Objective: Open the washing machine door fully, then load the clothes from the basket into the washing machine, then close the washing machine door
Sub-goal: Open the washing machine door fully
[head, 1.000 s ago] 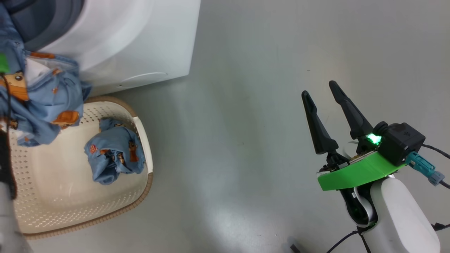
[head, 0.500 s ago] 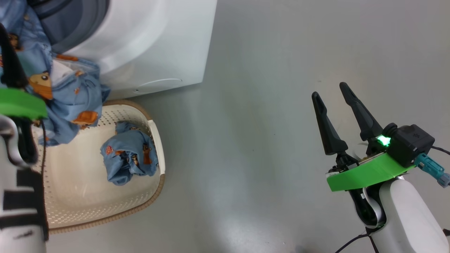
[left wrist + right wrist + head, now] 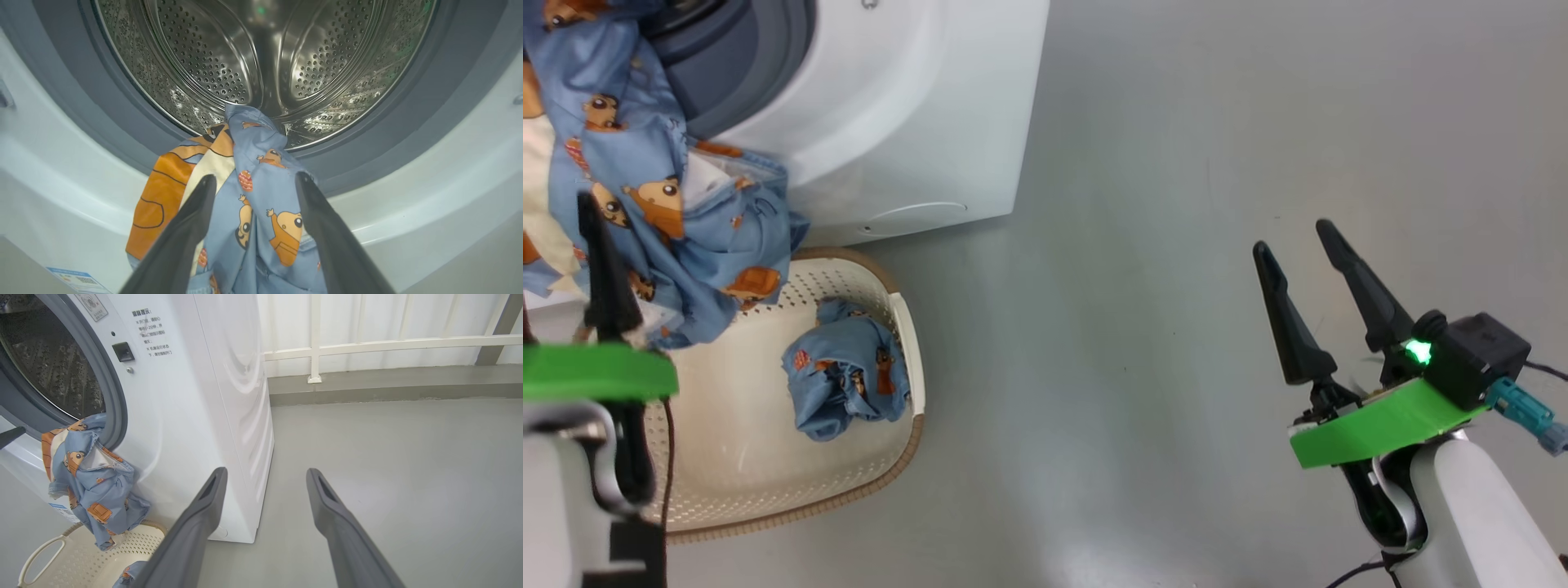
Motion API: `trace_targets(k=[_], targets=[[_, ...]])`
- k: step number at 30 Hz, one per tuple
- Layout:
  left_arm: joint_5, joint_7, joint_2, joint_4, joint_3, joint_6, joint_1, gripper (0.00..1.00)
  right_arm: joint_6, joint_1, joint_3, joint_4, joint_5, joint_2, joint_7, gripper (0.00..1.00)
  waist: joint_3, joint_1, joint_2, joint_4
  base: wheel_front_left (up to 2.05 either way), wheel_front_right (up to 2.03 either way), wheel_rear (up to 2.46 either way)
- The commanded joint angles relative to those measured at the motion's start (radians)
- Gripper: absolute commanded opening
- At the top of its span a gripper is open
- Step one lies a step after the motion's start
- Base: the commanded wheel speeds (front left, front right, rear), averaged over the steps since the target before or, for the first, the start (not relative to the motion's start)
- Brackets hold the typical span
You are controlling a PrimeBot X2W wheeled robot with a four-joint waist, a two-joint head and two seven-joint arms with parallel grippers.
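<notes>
1. Loading the clothes is the step in hand. The washing machine [image 3: 915,106] has its mouth uncovered, so the door-opening step looks done, but neither garment is properly inside.
2. One blue printed garment [image 3: 261,196] lies draped over the grey-blue seal ring [image 3: 412,114]. Its top end just reaches the lip of the steel drum [image 3: 261,61], and the rest hangs down the white front toward the basket [image 3: 735,457].
3. A second, bundled garment [image 3: 849,380] lies in the basket against its right-hand wall. The basket stands on the floor [image 3: 1176,245] just beside the machine's front.
4. The left gripper [image 3: 255,179] points into the drum with its fingers spread wide, both in front of the draped garment. They are not pinching it, though I cannot tell whether they brush the cloth.
5. The right gripper [image 3: 1294,238] hangs over bare floor, well apart from the basket, fingers apart and empty.
6. The next move probably calls for the left gripper to take the draped garment low on its hanging part and carry it over the seal, deep into the drum. Left as it is, it could slide back out. After that come the bundled garment and then the door.
</notes>
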Motion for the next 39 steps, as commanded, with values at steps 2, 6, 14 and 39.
trace_targets(k=[2,6,14,39], targets=[[-0.013,-0.005,0.021,-0.049,0.041,-0.002,0.059,1.0,0.002,0.032,0.017,-0.02,-0.008,-0.007,-0.008,1.0,-0.013,0.0,0.0,0.006,0.0,0.0,0.0],[-0.013,-0.005,0.007,-0.086,0.042,-0.002,0.127,1.0,0.002,0.037,0.017,-0.017,-0.005,-0.012,-0.008,1.0,-0.025,0.0,0.0,0.013,0.0,0.0,0.0],[-0.005,-0.005,-0.017,-0.157,0.049,-0.002,0.22,1.0,0.002,0.035,0.016,-0.013,-0.002,-0.022,-0.008,1.0,-0.03,0.0,0.0,0.02,0.0,0.0,0.0],[-0.018,-0.005,-0.06,-0.278,0.069,-0.002,0.353,1.0,0.002,0.031,0.009,-0.022,-0.004,-0.029,-0.008,1.0,-0.03,0.0,0.0,0.037,0.0,0.0,0.0]])
